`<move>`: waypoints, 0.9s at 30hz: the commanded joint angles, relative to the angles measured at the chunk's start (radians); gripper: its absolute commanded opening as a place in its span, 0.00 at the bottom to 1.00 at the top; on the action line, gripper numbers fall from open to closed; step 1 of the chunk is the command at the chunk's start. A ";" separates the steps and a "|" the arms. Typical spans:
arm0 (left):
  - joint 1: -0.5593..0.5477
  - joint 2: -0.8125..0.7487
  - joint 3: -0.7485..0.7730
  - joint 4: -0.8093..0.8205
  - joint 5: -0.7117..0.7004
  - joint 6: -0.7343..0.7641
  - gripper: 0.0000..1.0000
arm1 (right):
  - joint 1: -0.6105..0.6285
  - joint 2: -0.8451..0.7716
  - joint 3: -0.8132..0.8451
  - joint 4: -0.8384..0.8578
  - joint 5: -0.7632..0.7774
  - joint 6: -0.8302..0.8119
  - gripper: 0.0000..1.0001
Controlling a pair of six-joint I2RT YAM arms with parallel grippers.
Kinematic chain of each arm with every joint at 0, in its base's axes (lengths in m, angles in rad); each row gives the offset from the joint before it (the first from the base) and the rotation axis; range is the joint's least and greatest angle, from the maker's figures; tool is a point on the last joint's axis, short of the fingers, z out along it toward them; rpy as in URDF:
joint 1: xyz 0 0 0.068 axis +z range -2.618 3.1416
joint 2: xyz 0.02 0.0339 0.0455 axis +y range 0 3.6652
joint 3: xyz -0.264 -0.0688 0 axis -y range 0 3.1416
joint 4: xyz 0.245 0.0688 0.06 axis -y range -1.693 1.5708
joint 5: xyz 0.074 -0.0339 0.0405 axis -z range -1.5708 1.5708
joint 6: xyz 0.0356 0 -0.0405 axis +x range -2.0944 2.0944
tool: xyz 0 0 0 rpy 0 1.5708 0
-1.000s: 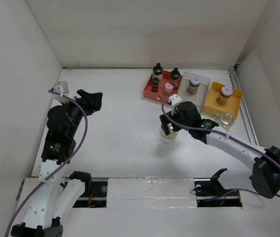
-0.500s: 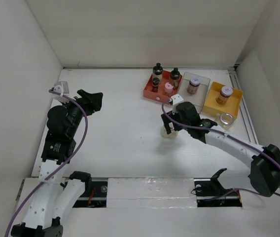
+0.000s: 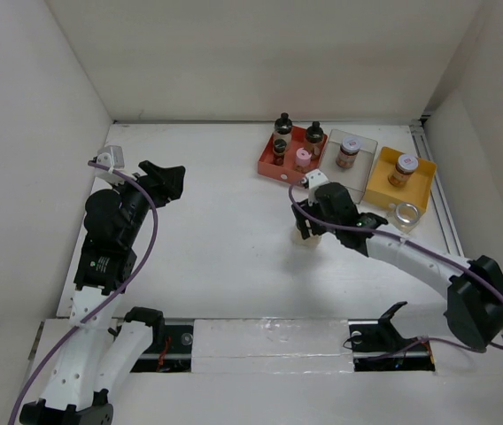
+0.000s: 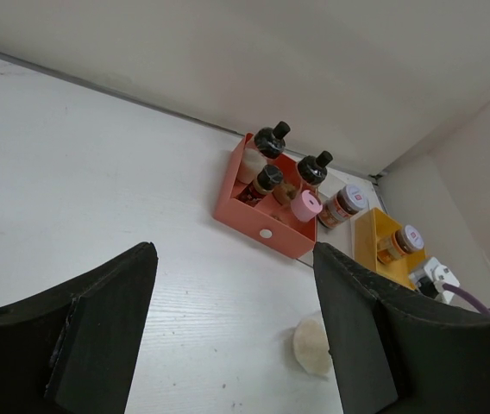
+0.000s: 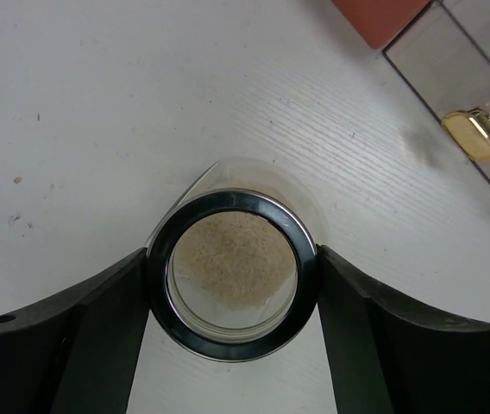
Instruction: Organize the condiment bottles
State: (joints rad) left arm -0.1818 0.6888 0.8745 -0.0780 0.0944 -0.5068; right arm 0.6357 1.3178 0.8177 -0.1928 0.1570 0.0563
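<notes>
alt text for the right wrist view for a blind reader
An open jar of pale sandy powder, seen from straight above, stands on the white table with the right gripper closed on its dark rim. The corner of a red tray and a clear tray show at top right.

From above the right claw (image 3: 306, 230) covers most of the jar (image 3: 302, 241); the left claw (image 4: 235, 259) hides its right side in that wrist's view; the right wrist view's edge cuts the red tray (image 5: 381, 10) and clear tray (image 5: 474, 95); labels on the bottles (image 3: 347, 152) too small to read.
</notes>
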 commanded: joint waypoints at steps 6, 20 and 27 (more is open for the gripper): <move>0.001 -0.012 -0.008 0.053 0.013 -0.004 0.69 | -0.165 -0.144 0.178 0.078 0.012 -0.087 0.62; 0.001 -0.012 -0.008 0.063 0.024 -0.004 0.69 | -0.416 0.132 0.302 0.341 -0.014 -0.012 0.60; 0.001 -0.003 -0.008 0.063 0.024 -0.004 0.69 | -0.459 0.172 0.313 0.401 -0.005 0.020 0.60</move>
State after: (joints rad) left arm -0.1818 0.6888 0.8745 -0.0708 0.1020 -0.5068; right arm 0.1963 1.5131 1.0698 0.0463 0.1455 0.0467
